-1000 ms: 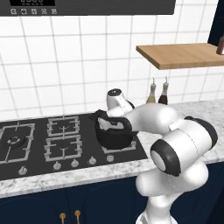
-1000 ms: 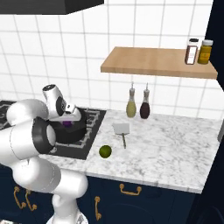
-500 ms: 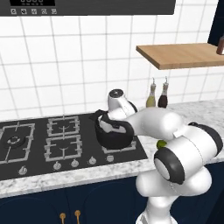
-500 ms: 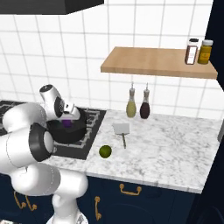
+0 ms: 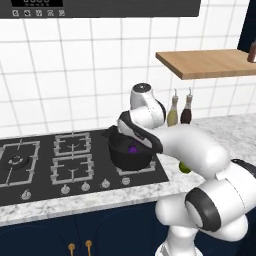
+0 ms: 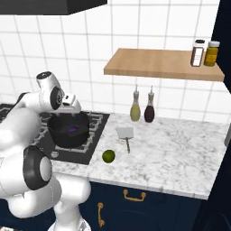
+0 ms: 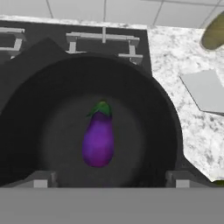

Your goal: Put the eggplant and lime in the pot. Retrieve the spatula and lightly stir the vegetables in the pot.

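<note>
While the gripper (image 7: 108,181) hangs spread and empty, the eggplant (image 7: 98,140) lies inside the pot (image 7: 168,127).

pot (image 7: 26,87): near rim cut by bottom edge in hand view
lime (image 5: 184,168): partly hidden behind arm, left base view
spatula (image 7: 205,92): handle cut off at right edge, blade only seen
shelf jars (image 6: 205,53): labels too small to be read

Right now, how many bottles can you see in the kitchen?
4. An olive-yellow bottle and a dark bottle stand side by side on the marble counter against the tiled wall. Two small jars, one white-capped and one yellow, stand on the wooden shelf. More could be hidden.
</note>
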Robot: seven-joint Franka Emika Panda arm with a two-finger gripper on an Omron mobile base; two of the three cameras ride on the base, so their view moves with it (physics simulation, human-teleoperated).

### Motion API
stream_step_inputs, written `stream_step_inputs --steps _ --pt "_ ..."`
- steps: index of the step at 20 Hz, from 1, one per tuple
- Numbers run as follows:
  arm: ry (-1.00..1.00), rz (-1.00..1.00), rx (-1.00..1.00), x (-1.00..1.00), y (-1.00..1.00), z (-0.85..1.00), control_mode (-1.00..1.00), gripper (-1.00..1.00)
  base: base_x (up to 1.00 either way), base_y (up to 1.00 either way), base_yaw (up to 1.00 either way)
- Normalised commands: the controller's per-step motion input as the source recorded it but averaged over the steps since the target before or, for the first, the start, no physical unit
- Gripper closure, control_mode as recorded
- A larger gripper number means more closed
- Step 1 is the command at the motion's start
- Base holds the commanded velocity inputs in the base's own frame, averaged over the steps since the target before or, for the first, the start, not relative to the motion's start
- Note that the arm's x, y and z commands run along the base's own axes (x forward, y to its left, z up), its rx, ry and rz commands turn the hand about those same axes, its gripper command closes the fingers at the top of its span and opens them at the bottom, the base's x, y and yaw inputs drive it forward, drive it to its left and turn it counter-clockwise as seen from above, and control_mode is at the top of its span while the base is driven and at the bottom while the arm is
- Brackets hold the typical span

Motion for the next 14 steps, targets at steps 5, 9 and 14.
stream_step_inputs --steps 5,9,14 --pt "0.00 -0.05 0.02 -0.99 -0.87 0.34 -1.00 -1.00 0.00 0.00 0.00" --pt "0.01 -0.06 0.02 -0.94 -1.00 -0.11 -1.00 -1.00 0.00 0.00 0.00" --pt "0.00 -0.02 0.00 -0.86 -0.97 -0.23 -1.00 -1.00 0.00 0.00 0.00"
